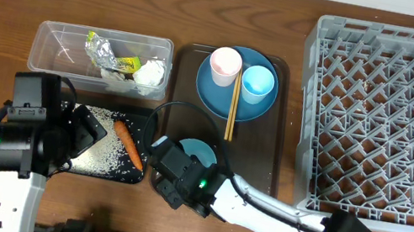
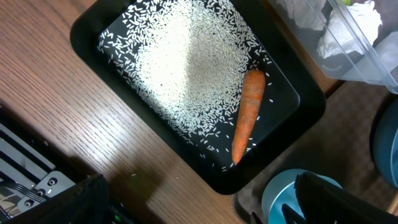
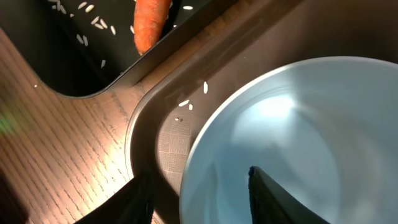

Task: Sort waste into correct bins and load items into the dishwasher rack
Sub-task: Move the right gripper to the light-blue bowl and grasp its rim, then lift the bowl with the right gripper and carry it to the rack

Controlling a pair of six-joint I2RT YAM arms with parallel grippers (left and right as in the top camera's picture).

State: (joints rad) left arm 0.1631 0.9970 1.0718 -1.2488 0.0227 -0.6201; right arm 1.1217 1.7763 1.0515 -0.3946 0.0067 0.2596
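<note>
My right gripper (image 3: 199,180) stands open astride the near rim of the pale-blue bowl (image 3: 298,112), one finger inside and one outside, neither touching it. The bowl (image 1: 199,149) sits at the front of the brown serving tray (image 1: 262,164). Over the black tray (image 1: 136,179), my left gripper (image 1: 83,130) hangs open and empty. In that tray lie the carrot (image 2: 247,115) and the rice (image 2: 186,68). Foil (image 1: 101,48), wrapper (image 1: 126,63) and tissues (image 1: 150,74) lie in the clear tub (image 1: 56,51).
The dark-blue plate (image 1: 210,95) at the back of the serving tray carries a pink cup (image 1: 225,65), a light-blue cup (image 1: 257,84) and chopsticks (image 1: 232,108). The grey rack (image 1: 394,123) fills the right side. A few rice grains (image 3: 186,104) lie on the serving tray's corner.
</note>
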